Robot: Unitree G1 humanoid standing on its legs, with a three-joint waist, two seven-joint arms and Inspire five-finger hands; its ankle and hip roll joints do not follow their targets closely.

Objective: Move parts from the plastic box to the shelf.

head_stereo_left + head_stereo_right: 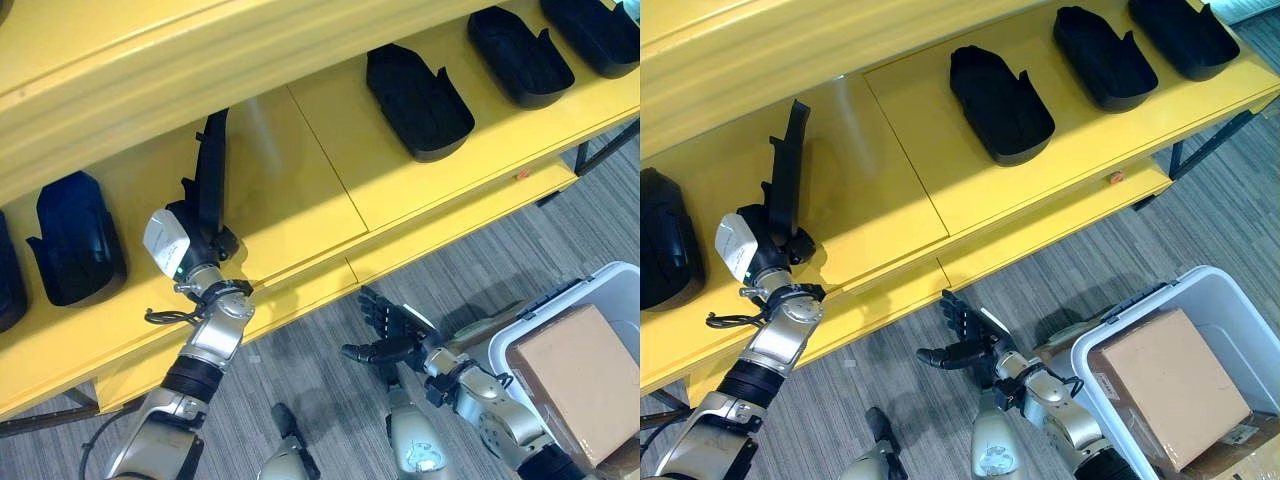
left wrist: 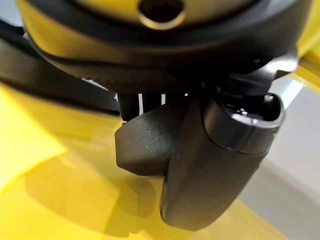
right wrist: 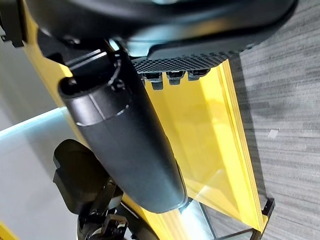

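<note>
Left eye view: the left robot hand [image 1: 205, 240] grips a long black part [image 1: 210, 175] standing on edge on the yellow shelf [image 1: 300, 170], its fingers curled round the lower end. Other black parts [image 1: 417, 103] lie flat along the shelf. The right robot hand [image 1: 965, 340] hangs over the grey floor [image 1: 1200, 210], fingers spread and holding nothing. Beside it the white plastic box [image 1: 1230, 300] holds a brown carton [image 1: 1170, 385]. No writing can be read. Right wrist view shows the shelf edge from above.
</note>
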